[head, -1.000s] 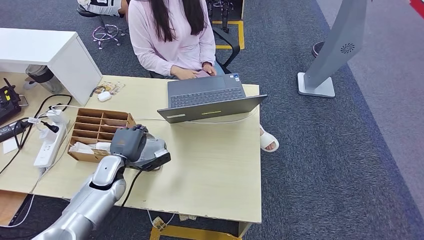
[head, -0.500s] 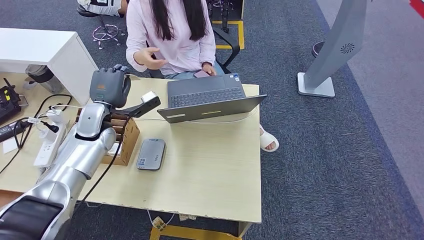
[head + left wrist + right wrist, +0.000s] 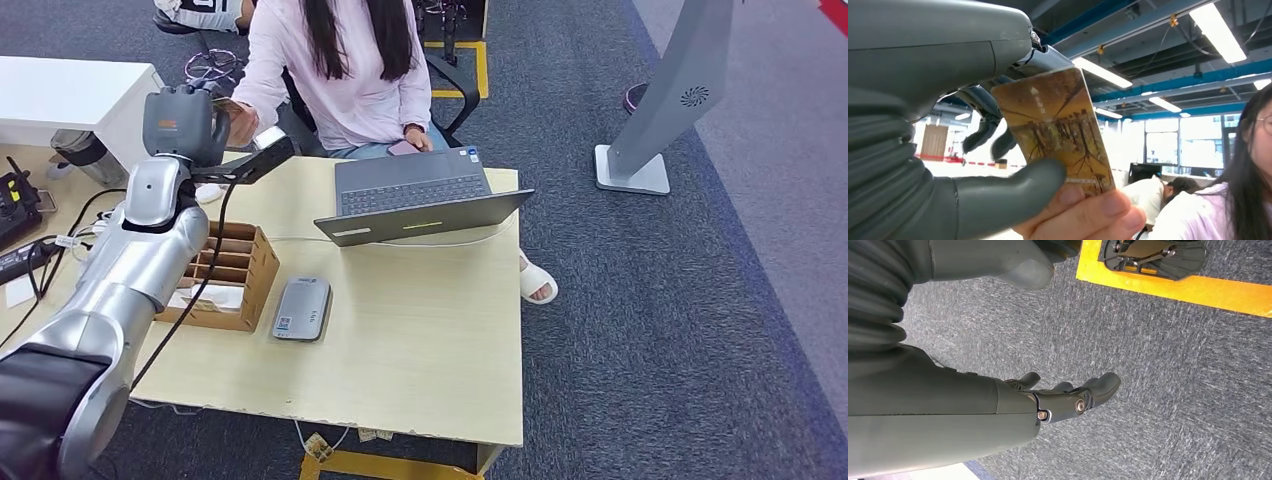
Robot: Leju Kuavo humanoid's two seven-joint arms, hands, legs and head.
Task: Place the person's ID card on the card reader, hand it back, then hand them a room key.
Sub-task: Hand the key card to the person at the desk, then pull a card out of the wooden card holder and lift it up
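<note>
In the head view the left hand (image 3: 180, 122) is raised in the upper left of the frame, beyond the far edge of the table (image 3: 420, 330), just in front of the seated person (image 3: 340, 70). The left wrist view shows the card (image 3: 1055, 132) pinched between the thick grey thumb and the darker fingers (image 3: 990, 137) of this hand. The card is thin, flat and stiff, with rounded corners and a brown and gold printed picture; it looks like glossy plastic, so I judge it may slip easily. Its long axis runs away from the thumb, toward the upper part of that frame, a little tilted.

The person's hand (image 3: 1088, 215) already touches the card at the end near the thumb, in the lower middle of the frame, so both hands hold the same short end. The coming move depends on this: the card lies between the robot thumb and the person's fingertips, and I think the fingers should loosen only when the person's grip is firm.

The grey card reader (image 3: 303, 308), a flat rounded box, lies on the pale wooden table in the lower left of the head view, beside the brown cardboard divided box (image 3: 220, 270). An open dark laptop (image 3: 420, 195) stands further back.

The right hand (image 3: 1068, 400) hangs over the grey carpet, holding nothing, fingers loosely apart
</note>
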